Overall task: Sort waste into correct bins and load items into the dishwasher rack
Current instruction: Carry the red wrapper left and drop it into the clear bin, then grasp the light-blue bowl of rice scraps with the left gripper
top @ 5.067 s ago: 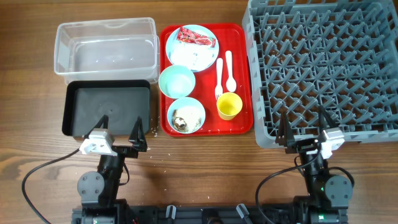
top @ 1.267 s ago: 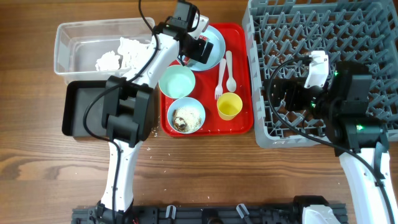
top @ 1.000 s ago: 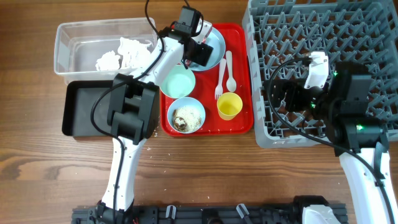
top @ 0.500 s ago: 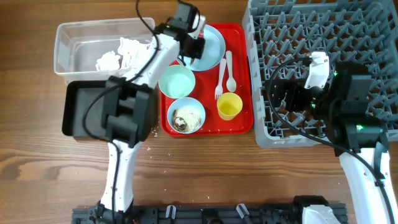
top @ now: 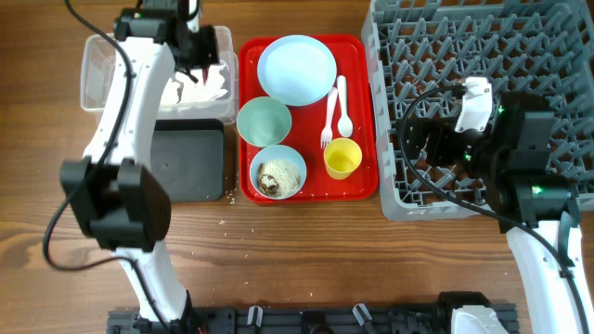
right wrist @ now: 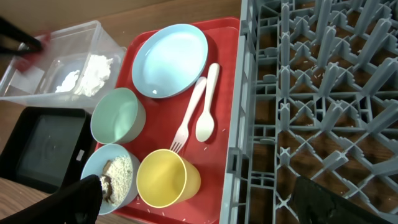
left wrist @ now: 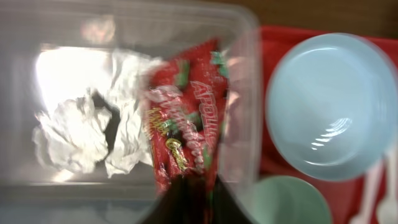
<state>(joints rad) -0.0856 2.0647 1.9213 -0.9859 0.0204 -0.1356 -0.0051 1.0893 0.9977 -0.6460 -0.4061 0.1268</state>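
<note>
We're looking at a plain wooden table [top: 306,250], mid-brown, with the grain running left to right, and it fills the overhead frame edge to edge. Light is soft and even, with faint shadows. The same wood shows in the upper left of the right wrist view and as a dark blurry strip along the top of the left wrist view.

Left gripper [top: 197,51] hangs over the clear tub [top: 93,74] at the far left corner of the table [top: 37,232], while a plate [top: 296,70], two bowls [top: 264,122], yellow cup [top: 342,158], fork [top: 328,111] and spoon [top: 342,107] sit on the red tray [top: 362,102] beside the grey rack [top: 483,83] at the far right corner.
</note>
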